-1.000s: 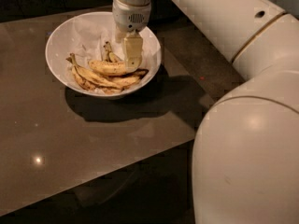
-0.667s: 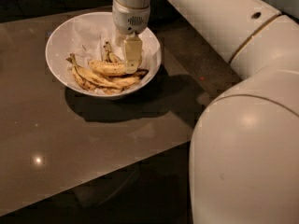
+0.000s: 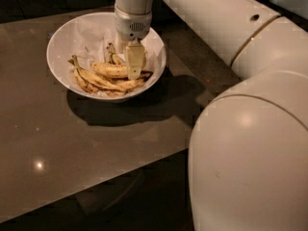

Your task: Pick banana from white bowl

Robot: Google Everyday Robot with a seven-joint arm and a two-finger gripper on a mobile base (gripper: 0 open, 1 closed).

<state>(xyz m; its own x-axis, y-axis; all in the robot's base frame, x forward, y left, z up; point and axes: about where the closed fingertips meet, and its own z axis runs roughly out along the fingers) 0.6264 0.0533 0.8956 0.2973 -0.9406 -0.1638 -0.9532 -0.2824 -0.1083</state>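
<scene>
The white bowl stands on the dark table at the upper left, lined with crumpled white paper. The banana, plump and bright yellow with brown specks, lies across the middle of the bowl. Thinner, browner bananas lie in front of it and one more stands behind it. My gripper reaches straight down into the bowl from above and its tip is at the banana's right end, hiding that end. I cannot tell if it touches the banana.
The bowl sits on a glossy brown table whose front edge runs diagonally across the lower part of the view. My large white arm fills the right side and hides the table there.
My gripper has lowered a little further into the bowl, onto the banana's right end. The bowl and the bananas have not moved.
</scene>
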